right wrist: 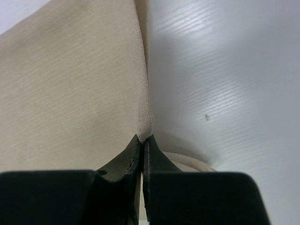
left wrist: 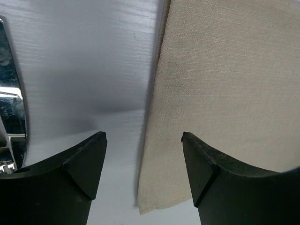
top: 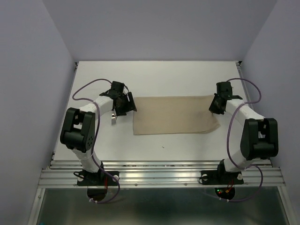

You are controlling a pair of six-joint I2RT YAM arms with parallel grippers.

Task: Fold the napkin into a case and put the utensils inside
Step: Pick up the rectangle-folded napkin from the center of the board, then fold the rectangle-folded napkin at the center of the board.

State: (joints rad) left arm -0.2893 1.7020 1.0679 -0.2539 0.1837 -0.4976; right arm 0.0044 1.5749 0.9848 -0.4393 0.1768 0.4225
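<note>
From the top cam we see the napkin lying flat mid-counter, a wide rectangle w/ its long side running left to right. The left end effector sits right at its left short edge, and the right end effector is at the right short edge, near its middle. The utensils are on bare counter just left of the cloth, right beside the left end effector, not on or in the napkin. We can make out fork tines, the rest is too small to tell.

Left wrist cam: the left end effector has its fingers wide apart, gripping nothing. One tip is over bare counter, the other over the napkin, w/ the cloth's edge running btw them. Shiny metal at the frame's far left, prob a utensil.

Right wrist cam: the right end effector is pressed together, clamped on the napkin edge, where the cloth rises in a small ridge into the tips. A bit of cloth pokes out on the other side too.
</note>
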